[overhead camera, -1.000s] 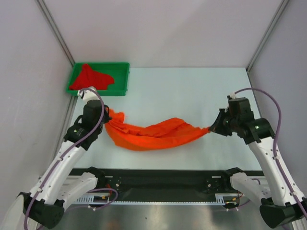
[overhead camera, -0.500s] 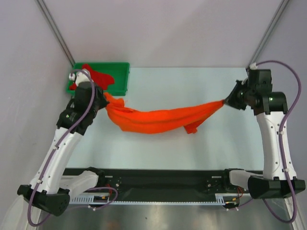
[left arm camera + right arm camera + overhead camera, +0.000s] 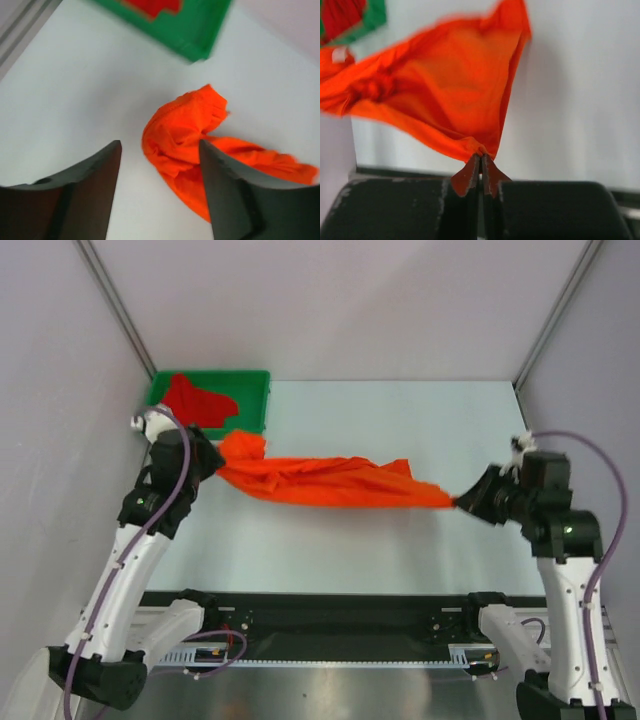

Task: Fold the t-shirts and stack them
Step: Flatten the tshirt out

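The orange t-shirt stretches in a long twisted band across the table, from beside the tray toward the right. My left gripper sits at its left end with the jaws wide open. In the left wrist view the bunched cloth lies just beyond that gripper, not pinched. My right gripper is shut on the shirt's right corner, and the cloth fans out from its tips. A white neck label shows at the far end. The red t-shirt lies crumpled in the green tray.
The green tray stands at the table's back left corner, close behind the left gripper, and its corner shows in the left wrist view. Grey walls close in the left, back and right. A black rail runs along the near edge.
The left gripper has opened and let go of the orange t-shirt's left end. The right arm has risen a little, still pinching its corner, and the shirt has risen with it.
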`<state>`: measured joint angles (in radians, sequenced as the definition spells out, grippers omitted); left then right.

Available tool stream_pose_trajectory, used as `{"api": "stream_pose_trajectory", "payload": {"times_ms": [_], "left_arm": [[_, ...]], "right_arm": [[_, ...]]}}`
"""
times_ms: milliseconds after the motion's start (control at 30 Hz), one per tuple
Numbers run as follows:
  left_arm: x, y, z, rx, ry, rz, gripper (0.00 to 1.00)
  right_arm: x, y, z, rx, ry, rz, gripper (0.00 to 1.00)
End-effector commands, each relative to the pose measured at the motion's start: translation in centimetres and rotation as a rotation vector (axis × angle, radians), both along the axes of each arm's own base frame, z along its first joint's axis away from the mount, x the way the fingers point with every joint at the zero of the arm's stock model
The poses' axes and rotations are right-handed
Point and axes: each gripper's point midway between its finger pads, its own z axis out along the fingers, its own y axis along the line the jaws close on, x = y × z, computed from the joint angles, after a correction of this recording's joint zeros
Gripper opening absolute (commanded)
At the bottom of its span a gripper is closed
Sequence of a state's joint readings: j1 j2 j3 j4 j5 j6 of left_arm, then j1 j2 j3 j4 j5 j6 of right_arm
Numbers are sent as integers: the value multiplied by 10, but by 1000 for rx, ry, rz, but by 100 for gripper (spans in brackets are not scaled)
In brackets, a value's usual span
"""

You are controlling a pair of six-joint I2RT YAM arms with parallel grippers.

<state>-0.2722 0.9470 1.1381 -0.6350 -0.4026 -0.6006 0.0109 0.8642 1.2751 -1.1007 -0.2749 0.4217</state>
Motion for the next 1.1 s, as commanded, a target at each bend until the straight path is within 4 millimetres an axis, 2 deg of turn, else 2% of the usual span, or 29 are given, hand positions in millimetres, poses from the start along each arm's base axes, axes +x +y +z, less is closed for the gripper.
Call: {"api": "stream_pose_trajectory", "payload": {"times_ms": [0,33,67,133,167,200,233,267,333,367,400,433,467,500,533,567,767,867,1000,1067], "left_arm": [[-25,40,-90,97,240,140,71],[-26,42,-104,108,289,131,90],[-27,33,-115,94,336,65,96],[-26,31,-125,79,398,34,100],[-14,17,-137,84,462,-70,94],[-10,17,-132,82,444,-71,94],[-6,3,-137,54,461,-151,93],[-3,-7,-140,35,462,-199,91],[6,-26,-142,-3,442,-295,84],[6,-41,-152,-49,473,-364,81],[6,-51,-155,-59,481,-402,71],[6,-59,-164,-64,512,-430,68],[4,-68,-165,-67,518,-463,66],[-1,-87,-167,-61,525,-534,64],[-4,-98,-168,-38,527,-577,64],[-10,-119,-171,-5,534,-648,64],[-11,-149,-175,168,523,-735,65],[-8,-138,-187,234,570,-701,60],[-23,-130,-209,251,645,-695,48],[-28,-127,-210,242,644,-676,43]], "right_arm": [[-81,42,-96,218,368,166,11],[-96,46,-111,240,432,192,18],[-105,49,-118,256,463,210,31],[-109,51,-121,260,465,234,38],[-78,45,-119,220,429,207,57],[-78,45,-119,219,429,207,59],[-58,44,-116,210,377,209,62],[-45,43,-117,202,365,202,63],[-5,41,-118,185,346,183,65],[10,37,-122,165,342,162,66],[28,38,-122,168,350,158,66],[43,41,-122,165,334,170,66],[49,45,-121,162,343,182,66],[53,48,-122,154,359,198,66],[60,52,-128,139,387,211,66],[57,62,-133,110,398,243,66],[36,73,-159,119,467,258,66],[23,74,-169,145,498,248,66],[13,76,-176,148,519,246,65],[11,77,-178,146,520,247,65]]}}
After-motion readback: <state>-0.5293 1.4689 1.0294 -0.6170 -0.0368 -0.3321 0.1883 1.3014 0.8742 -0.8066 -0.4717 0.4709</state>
